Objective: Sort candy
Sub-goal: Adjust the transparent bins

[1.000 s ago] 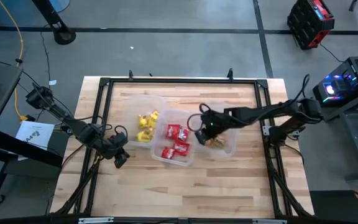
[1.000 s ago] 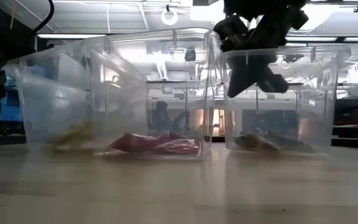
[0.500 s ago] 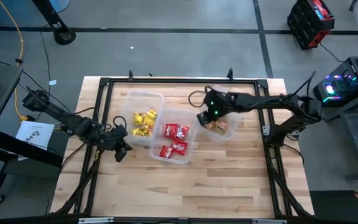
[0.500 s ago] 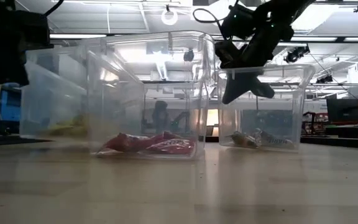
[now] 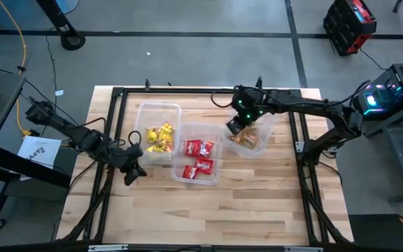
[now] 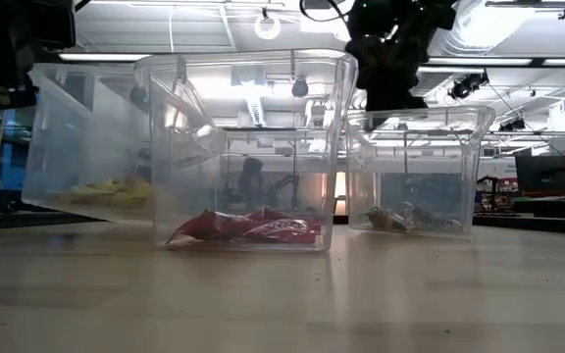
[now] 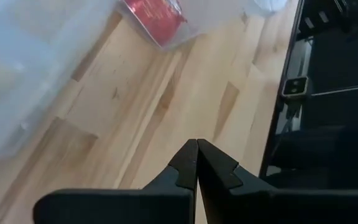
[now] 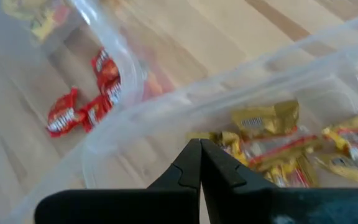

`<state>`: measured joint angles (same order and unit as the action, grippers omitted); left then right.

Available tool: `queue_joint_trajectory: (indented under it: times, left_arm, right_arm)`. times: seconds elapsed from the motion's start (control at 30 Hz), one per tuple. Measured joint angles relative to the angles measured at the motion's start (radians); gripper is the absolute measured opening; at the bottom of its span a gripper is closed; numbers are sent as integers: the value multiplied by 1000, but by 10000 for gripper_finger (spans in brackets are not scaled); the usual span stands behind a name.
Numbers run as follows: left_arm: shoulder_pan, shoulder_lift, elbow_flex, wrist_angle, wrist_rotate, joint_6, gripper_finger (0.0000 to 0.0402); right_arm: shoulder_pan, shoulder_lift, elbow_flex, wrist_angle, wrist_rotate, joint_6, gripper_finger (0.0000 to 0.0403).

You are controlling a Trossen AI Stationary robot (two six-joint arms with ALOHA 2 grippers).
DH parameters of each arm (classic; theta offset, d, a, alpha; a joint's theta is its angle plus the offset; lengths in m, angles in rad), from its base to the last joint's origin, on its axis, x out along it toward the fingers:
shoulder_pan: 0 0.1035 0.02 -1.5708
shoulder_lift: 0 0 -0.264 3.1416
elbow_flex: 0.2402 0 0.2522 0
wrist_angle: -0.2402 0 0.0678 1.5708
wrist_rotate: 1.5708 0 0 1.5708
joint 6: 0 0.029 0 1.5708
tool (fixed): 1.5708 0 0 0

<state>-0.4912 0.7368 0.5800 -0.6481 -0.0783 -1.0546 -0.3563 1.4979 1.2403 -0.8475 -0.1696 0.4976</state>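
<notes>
Clear plastic tubs are set in a row on the wooden table [image 5: 257,203], and the candy is sorted among them: yellow sweets [image 5: 160,136] in the left tub [image 5: 144,112], red sweets [image 5: 197,157] in the middle tub [image 5: 212,178], brown-gold sweets [image 5: 245,140] in the right tub [image 5: 266,124]. The right gripper [image 5: 235,126] is held over the near-left edge of the right tub, its fingers pressed together with nothing seen between them. Whether it touches the rim cannot be told from the blurred wrist view. The left gripper [image 5: 131,173] is held well above bare wood just beside the left tub, fingers likewise closed and empty.
</notes>
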Motion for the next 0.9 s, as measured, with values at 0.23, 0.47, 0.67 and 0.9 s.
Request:
queue_joint_trajectory:
  times: [0.23, 0.47, 0.67, 0.9]
  left_arm:
    - [-61, 38, 0, -57, -132, -17, 0]
    - [-113, 94, 0, -35, 15, -109, 0]
    - [-256, 126, 0, -26, 39, -227, 0]
    - [-346, 218, 0, 10, -101, -307, 0]
  right_arm:
    - [74, 0, 66, -18, -15, -9, 0]
    - [215, 0, 102, 47, -191, -36, 0]
    - [356, 43, 101, 47, -248, -169, 0]
    - [465, 178, 101, 67, -224, -290, 0]
